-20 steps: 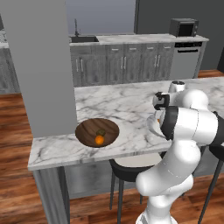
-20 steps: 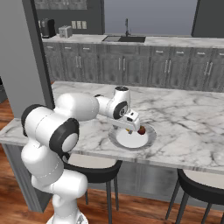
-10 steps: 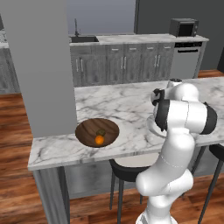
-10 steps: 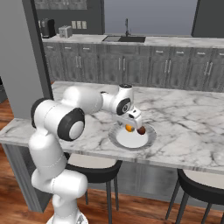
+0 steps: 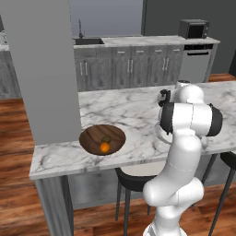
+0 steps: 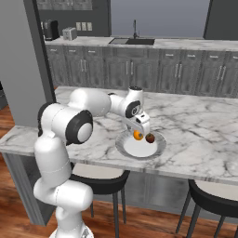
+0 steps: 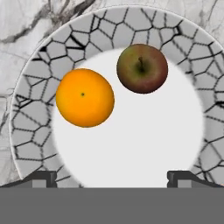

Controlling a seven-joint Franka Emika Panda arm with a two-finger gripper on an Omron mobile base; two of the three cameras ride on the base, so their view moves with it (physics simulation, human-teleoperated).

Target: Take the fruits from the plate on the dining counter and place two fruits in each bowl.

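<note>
A white plate (image 6: 155,149) with a grey crackled rim (image 7: 30,109) lies on the marble dining counter (image 6: 200,135). On it sit a bright orange fruit (image 7: 85,97) (image 6: 137,135) and a reddish-brown one (image 7: 142,68) (image 6: 150,138), close together but apart. My gripper (image 6: 139,128) (image 7: 112,177) hangs just above the plate, open, its fingertips (image 7: 41,177) wide apart with nothing between them. Further left on the counter the dark wood bowl (image 5: 92,133) holds an orange fruit (image 5: 105,147) and an olive-brown one (image 5: 106,138). The pale tan bowl is out of view.
A wide grey pillar (image 5: 41,69) stands on the counter's left end beside the wood bowl. Dark stools (image 6: 100,179) sit under the counter's front edge. The grey-cabinet worktop with a sink (image 6: 132,42) runs along the back wall.
The arm's elbow has swung up and folded closer to the base while the hand stayed over the plate. The orange fruit on the plate, covered by the hand before, now shows.
</note>
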